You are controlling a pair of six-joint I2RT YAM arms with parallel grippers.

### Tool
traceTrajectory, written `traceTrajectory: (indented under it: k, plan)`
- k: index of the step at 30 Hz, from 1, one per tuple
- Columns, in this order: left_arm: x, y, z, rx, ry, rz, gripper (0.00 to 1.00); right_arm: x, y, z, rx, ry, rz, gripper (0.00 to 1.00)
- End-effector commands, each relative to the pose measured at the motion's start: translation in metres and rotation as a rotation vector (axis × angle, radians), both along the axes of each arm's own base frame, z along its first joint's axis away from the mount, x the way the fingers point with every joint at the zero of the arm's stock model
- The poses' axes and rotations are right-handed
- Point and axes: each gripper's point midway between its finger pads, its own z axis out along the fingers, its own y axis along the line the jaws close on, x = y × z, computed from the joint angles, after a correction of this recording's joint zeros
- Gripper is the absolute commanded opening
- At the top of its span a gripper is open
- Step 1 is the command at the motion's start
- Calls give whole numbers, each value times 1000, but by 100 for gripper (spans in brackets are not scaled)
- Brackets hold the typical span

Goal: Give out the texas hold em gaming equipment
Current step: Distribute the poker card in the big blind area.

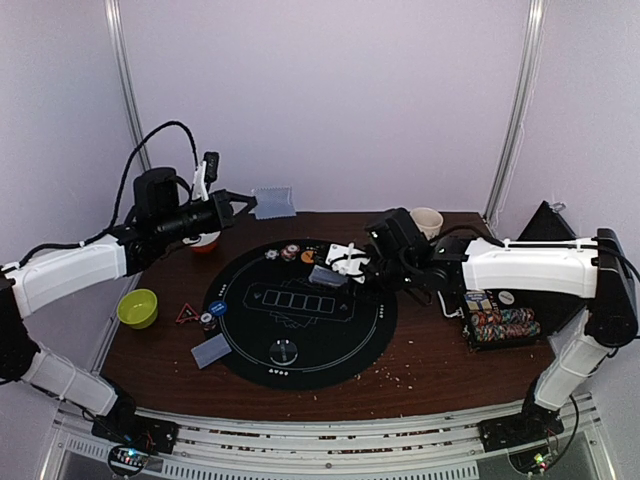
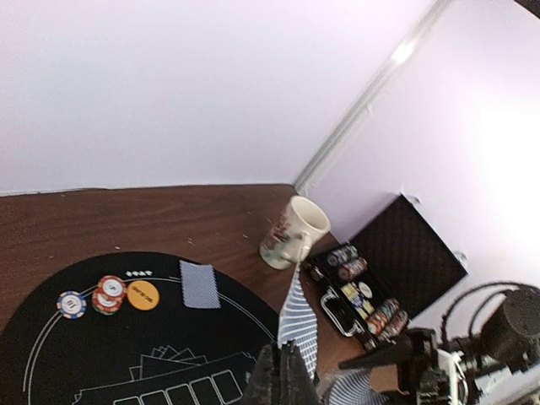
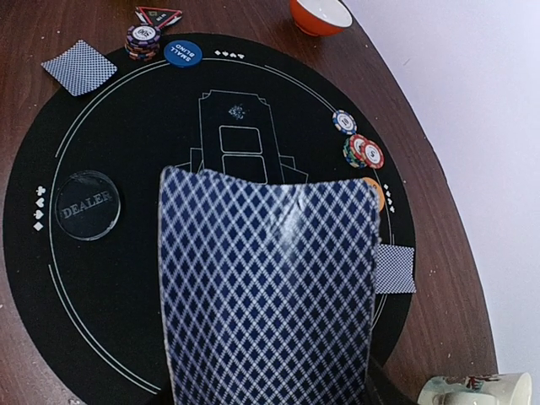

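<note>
One green bowl [image 1: 137, 308]; one orange bowl [image 3: 319, 17]; one mug [image 1: 428, 221]; one red triangle [image 1: 186, 314]; one dealer disc [image 3: 87, 205]

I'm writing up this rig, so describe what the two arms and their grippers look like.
The left arm and right arm have white link shells and black joints. A black cable loops above the left one. The left gripper is black; the right gripper is partly white.

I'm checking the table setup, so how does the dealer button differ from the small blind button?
The DEALER button is clear, showing the black mat through it; the SMALL BLIND button is solid blue. The DEALER button lies alone; the SMALL BLIND button sits beside a chip stack. Both are round, flat on the mat, with white lettering.
</note>
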Motion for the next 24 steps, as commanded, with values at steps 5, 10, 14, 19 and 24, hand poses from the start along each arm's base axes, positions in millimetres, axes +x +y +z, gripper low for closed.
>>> traceTrajectory:
  k: [5,10,14,19,24]
  plan:
    - [48,-7,-31,-281,36,370,0,-1,-15,20,38,12,-74,47]
    - [68,-49,-54,-363,25,382,0,-2,-25,25,42,12,-117,47]
    - [84,-84,-73,-366,13,402,0,-2,-36,25,38,26,-161,47]
    - [100,-113,-108,-352,64,465,0,-2,-48,21,39,36,-197,47]
    - [115,-125,-137,-347,100,558,0,0,-53,24,57,42,-213,47]
